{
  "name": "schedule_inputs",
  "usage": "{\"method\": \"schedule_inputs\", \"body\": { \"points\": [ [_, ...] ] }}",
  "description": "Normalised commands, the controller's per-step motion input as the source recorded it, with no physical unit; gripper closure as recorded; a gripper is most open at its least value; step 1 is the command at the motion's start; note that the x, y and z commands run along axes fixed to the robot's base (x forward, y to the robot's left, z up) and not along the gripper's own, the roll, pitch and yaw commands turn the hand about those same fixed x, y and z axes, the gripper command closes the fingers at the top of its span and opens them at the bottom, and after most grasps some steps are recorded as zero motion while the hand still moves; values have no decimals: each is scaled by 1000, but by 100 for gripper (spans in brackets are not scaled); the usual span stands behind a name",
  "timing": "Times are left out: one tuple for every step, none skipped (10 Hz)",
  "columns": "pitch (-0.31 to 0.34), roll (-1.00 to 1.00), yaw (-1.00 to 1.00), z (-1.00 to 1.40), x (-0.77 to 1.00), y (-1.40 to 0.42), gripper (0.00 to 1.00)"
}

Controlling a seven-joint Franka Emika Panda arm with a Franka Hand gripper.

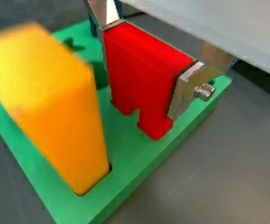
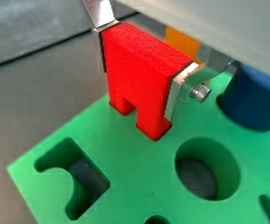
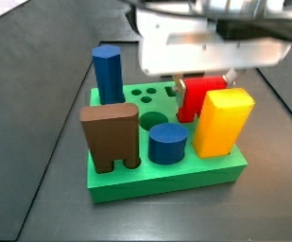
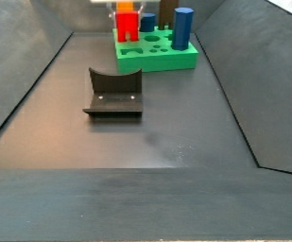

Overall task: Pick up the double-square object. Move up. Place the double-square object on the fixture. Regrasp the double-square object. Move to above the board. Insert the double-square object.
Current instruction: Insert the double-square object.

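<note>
— Claw (image 2: 143,59)?
— Silver plates clamp the red prism (image 2: 140,77) – smooth plastic, notched foot – low over the green board (image 2: 125,166).
— Holes?
— Yellow block (image 1: 53,105) seated beside it; round hole (image 2: 204,171) open.

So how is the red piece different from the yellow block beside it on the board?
The red piece is slimmer than the yellow block, and in a side view its top sits lower. The red piece has a notched lower end; the yellow block shows plain flat faces. The hand grips the red piece between its fingers, while the yellow block stands free in the green board. Both stand upright at the board.
</note>
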Motion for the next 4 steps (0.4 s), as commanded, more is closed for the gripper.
{"method": "schedule_inputs", "body": {
  "points": [
    [0,214,0,-903,254,0,100],
    [0,241,0,-820,0,0,100],
    [-27,-27,0,0,0,0,100],
    [0,0,0,0,0,0,100]
  ]
}}
